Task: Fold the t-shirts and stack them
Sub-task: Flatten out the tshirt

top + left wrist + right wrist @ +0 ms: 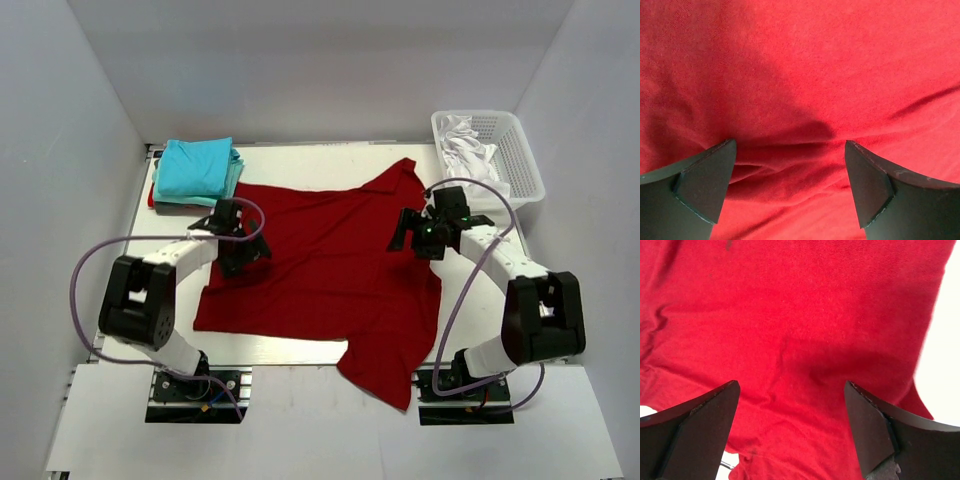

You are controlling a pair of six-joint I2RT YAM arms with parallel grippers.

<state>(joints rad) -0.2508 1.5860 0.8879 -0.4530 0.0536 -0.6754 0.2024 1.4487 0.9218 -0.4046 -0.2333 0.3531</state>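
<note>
Folded turquoise t-shirts (197, 168) sit stacked at the far-left corner of the surface (275, 349). My left pincer (240, 252), spread wide and empty, hangs over the left side of the dark red t-shirt (330, 265), which lies across the middle. My right pincer (408, 232), equally wide and empty, hangs over its right side. A white basket (525, 165) stands at the far-right corner.
</note>
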